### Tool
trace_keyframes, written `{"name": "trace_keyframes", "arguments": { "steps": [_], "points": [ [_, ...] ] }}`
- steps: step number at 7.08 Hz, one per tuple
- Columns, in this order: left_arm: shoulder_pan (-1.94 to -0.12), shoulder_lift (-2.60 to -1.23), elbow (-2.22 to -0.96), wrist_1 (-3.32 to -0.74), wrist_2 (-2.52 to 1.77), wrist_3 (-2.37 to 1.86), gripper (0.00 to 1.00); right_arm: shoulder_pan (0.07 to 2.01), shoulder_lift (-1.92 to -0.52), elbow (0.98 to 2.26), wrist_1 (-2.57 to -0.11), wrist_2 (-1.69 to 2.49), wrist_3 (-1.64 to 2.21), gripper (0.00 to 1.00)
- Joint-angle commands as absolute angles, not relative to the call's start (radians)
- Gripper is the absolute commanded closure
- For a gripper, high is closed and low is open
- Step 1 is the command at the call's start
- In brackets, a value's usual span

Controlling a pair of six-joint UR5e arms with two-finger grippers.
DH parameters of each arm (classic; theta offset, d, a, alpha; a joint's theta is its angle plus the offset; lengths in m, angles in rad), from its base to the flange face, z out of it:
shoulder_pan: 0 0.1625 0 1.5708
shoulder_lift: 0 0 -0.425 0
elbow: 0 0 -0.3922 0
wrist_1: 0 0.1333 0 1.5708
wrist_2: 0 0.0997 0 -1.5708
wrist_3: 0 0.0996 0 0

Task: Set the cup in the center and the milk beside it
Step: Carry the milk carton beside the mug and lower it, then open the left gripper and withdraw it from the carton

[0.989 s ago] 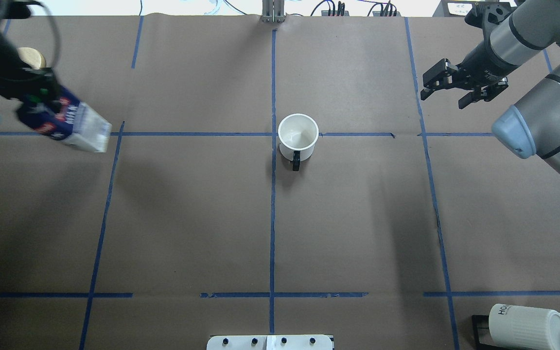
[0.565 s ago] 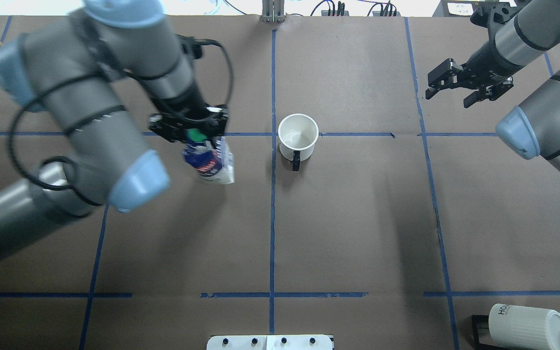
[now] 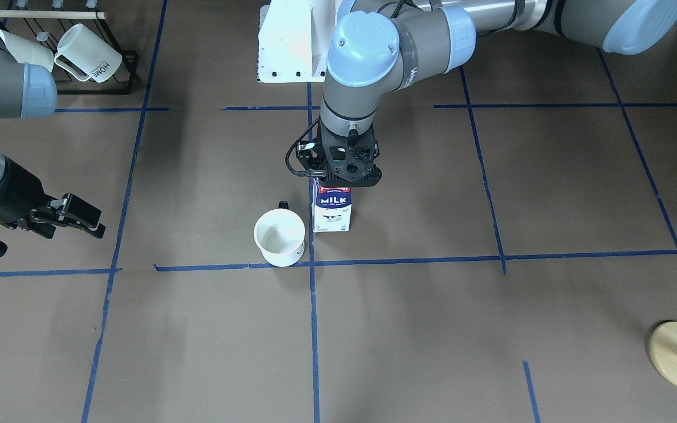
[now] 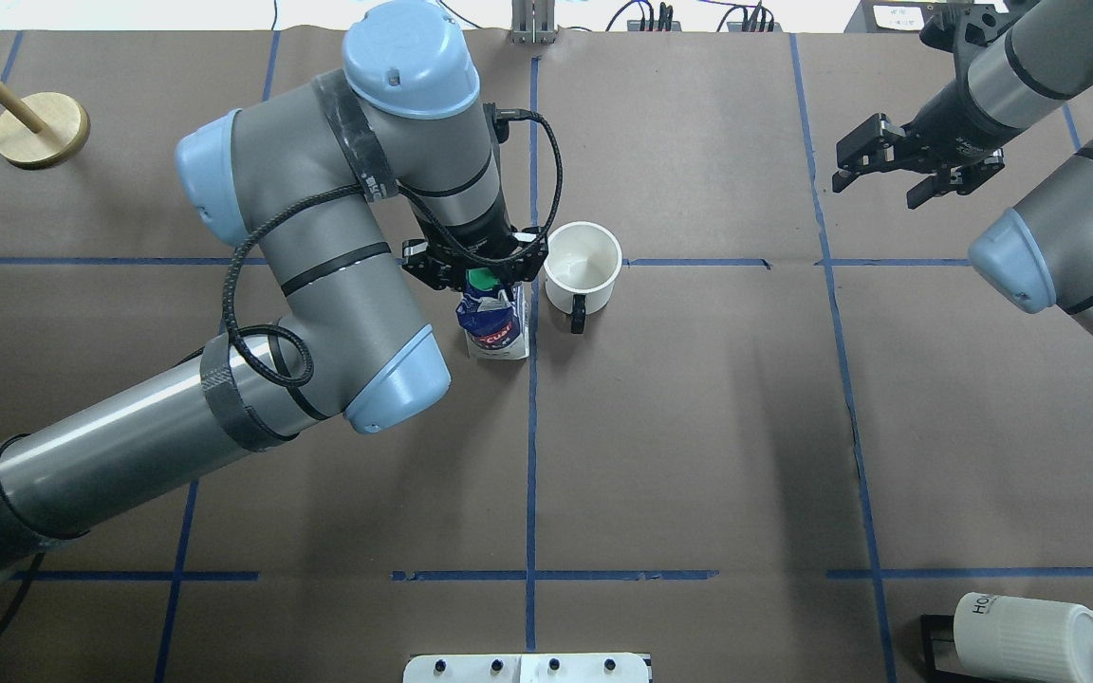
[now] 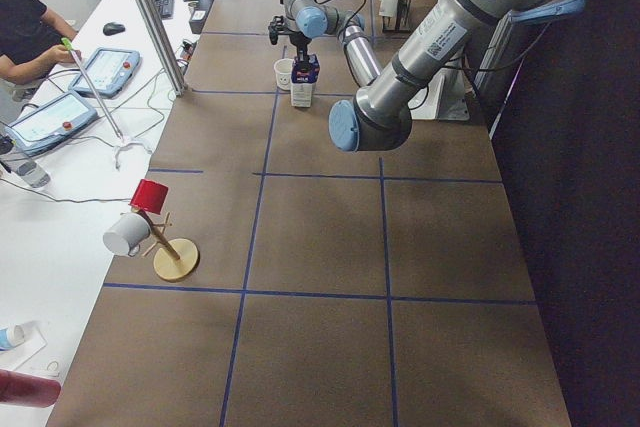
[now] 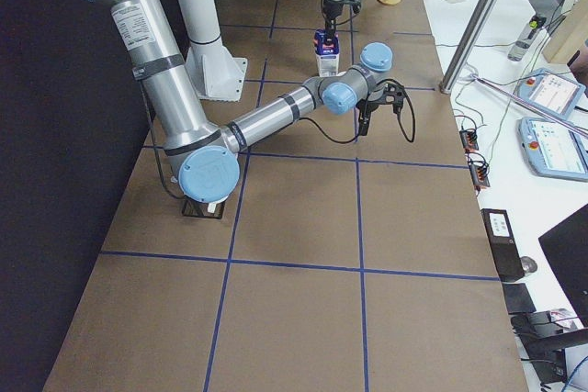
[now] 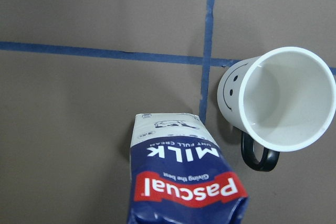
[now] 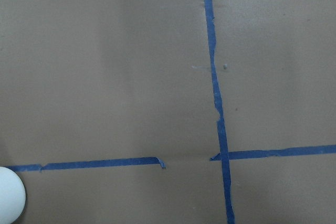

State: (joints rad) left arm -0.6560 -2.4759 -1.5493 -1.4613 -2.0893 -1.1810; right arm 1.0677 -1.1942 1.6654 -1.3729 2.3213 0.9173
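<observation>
As milk [image 3: 332,208] stands upright, left jaws clamp top.

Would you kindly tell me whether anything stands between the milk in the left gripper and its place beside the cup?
Nothing visible does. The milk, gripped at its top by the left gripper, is upright beside the cup near the tape crossing, with only a narrow gap between them.
</observation>
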Motion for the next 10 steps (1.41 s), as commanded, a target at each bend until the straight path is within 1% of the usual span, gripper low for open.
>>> {"name": "trace_keyframes", "arguments": {
  "steps": [1,2,4,5,6,7,8,9,10],
  "points": [
    [-0.655,-2.48,-1.542,-1.468,-2.085,-1.18,0.21,1.068,-1.195,1.666,-1.373,2.322,0.917,0.0],
    [-0.652,-2.483,-1.54,-1.495,-2.035,-1.19,0.0,1.068,-1.198,1.666,-1.373,2.322,0.917,0.0],
    [-0.652,-2.484,-1.566,-1.497,-2.033,-1.195,0.0,1.068,-1.2,1.666,-1.371,2.322,0.916,0.0],
    [-0.687,-2.477,-1.638,-1.479,-2.036,-1.193,0.0,1.068,-1.201,1.664,-1.373,2.319,0.916,0.0],
    [-0.742,-2.455,-1.748,-1.401,-2.04,-1.178,0.0,1.069,-1.222,1.667,-1.373,2.303,0.917,0.0],
    [-0.77,-2.401,-1.846,-1.332,-2.04,-1.116,0.0,1.1,-1.253,1.666,-1.373,2.304,0.908,0.0],
    [-0.831,-2.284,-1.956,-1.294,-2.042,-0.974,0.0,1.164,-1.281,1.66,-1.385,2.309,0.799,0.0],
    [-0.912,-2.14,-2.032,-1.286,-2.078,-0.799,0.0,1.254,-1.334,1.646,-1.391,2.321,0.656,0.0],
    [-1.054,-2.017,-2.028,-1.285,-2.174,-0.538,0.0,1.36,-1.398,1.629,-1.407,2.363,0.479,0.0]
  ]
}}
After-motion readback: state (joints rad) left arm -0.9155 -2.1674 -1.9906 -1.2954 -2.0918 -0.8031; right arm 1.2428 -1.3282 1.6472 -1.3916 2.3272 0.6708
